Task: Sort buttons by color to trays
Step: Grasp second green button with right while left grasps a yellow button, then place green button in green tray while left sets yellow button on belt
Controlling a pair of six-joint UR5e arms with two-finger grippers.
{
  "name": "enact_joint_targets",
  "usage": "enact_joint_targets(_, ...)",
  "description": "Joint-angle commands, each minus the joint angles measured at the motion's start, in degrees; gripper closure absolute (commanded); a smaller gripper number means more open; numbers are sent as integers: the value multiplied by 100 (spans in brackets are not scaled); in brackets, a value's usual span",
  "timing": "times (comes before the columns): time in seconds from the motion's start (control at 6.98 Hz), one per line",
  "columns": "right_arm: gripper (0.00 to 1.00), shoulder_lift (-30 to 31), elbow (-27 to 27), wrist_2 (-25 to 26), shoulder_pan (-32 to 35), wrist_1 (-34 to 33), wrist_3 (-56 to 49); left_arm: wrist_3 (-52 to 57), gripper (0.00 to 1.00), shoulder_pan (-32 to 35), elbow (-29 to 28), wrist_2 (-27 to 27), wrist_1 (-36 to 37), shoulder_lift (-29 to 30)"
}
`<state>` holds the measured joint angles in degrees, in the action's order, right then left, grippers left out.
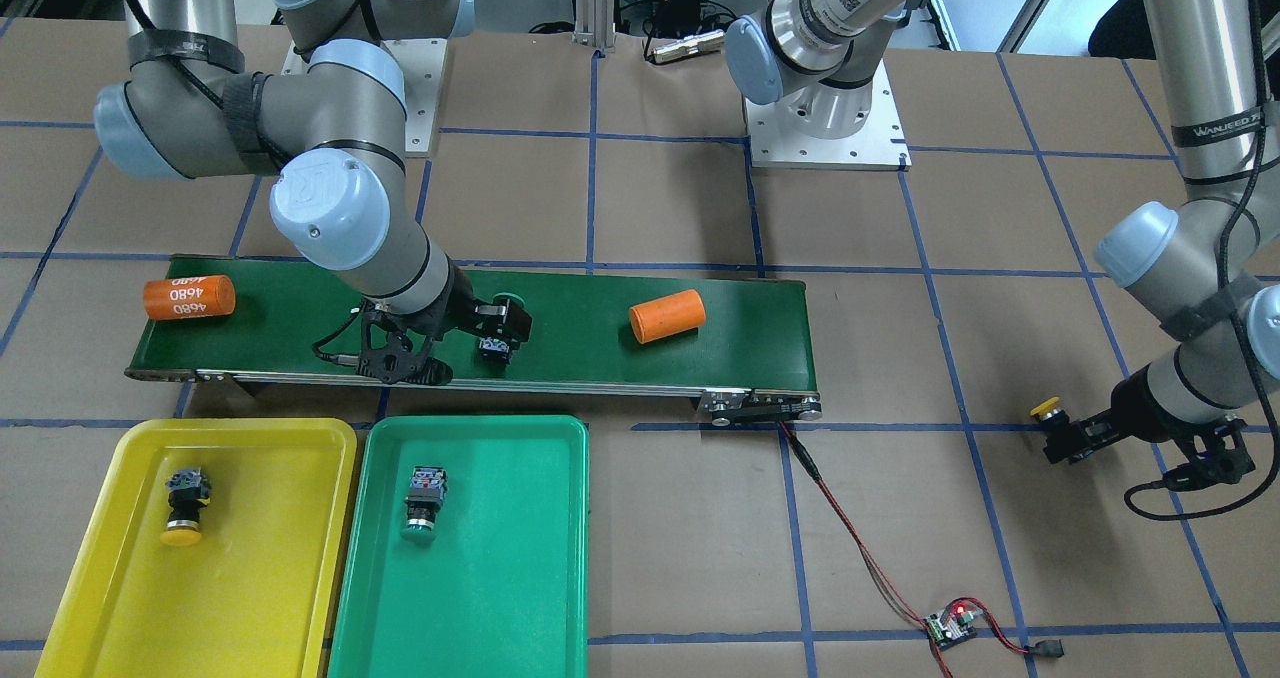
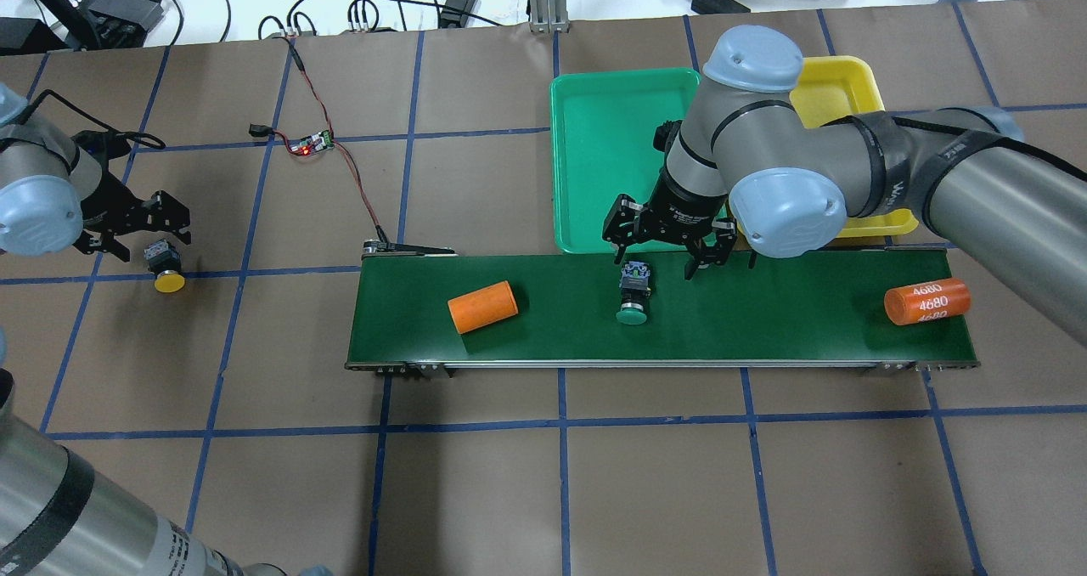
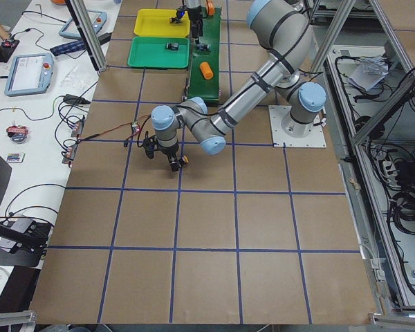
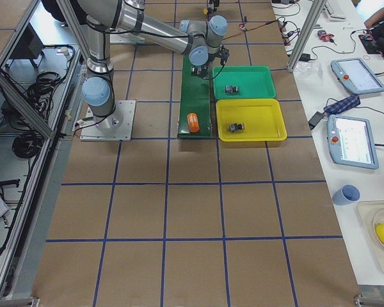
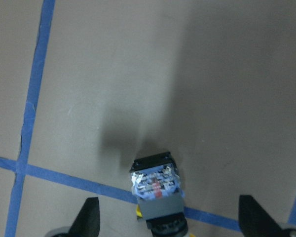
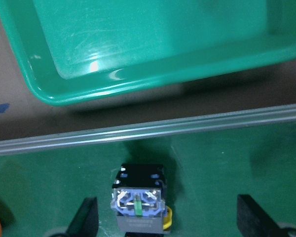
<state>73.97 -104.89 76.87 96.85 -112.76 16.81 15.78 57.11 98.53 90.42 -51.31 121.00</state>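
Bright, even overhead light across the room views; shadows short and soft. Left wrist view dimmer and slightly blurred, a broad grey shadow lying on the table (image 5: pixel 138 113). White glare patches on the green tray (image 6: pixel 94 65).

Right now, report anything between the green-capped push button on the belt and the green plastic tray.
The green-capped push button lies under the right gripper; only the conveyor belt's side rail separates it from the green plastic tray.
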Motion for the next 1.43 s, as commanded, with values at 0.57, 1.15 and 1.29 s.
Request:
enact_joint_targets(0.57,100,-173,56,100,-61,78,77,-598,100,438,-27,64,-1167,-776)
enact_joint_targets(1.15,100,-625,1344,293,-114,18,-28,-136,100,2749,114,-84,-2294,-1683)
enact_joint_targets(1.29,100,-977,1783,407,-114,-44,-29,-493,100,3153,166,-538,-2357,-1755)
